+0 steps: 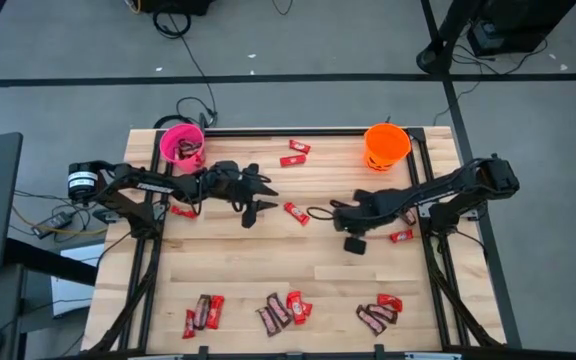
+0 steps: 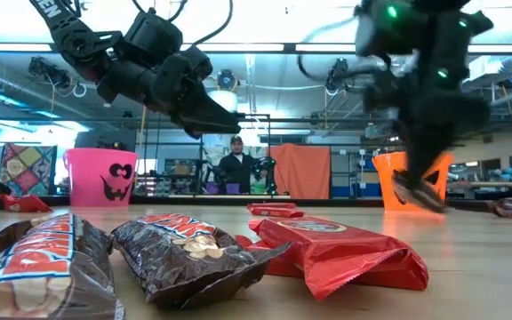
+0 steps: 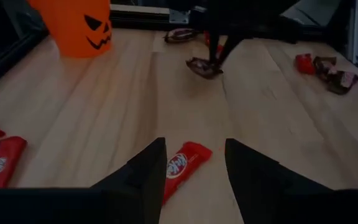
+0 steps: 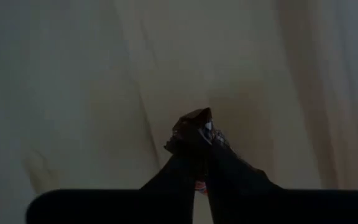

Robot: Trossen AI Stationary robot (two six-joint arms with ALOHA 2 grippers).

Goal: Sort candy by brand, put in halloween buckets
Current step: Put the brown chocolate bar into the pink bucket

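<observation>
Pink bucket (image 1: 182, 144): far-left counter (image 1: 268, 260) corner, dark-wrapped candy inside. Orange bucket (image 1: 386, 146): far right, contents not visible. My right fingers (image 4: 199, 144): clamped on brown bar (image 4: 194, 129), mid-counter. My left fingers (image 3: 191, 163): apart, over red bar (image 3: 180, 165). More candy along near edge.

A robotics lab or workshop: long ceiling light strips (image 2: 194, 46) over an open hall, a grey floor (image 1: 298, 40) with loose cables (image 1: 193, 75), a black-framed wooden table (image 1: 268, 255), a person (image 2: 236, 164) standing among benches behind.
</observation>
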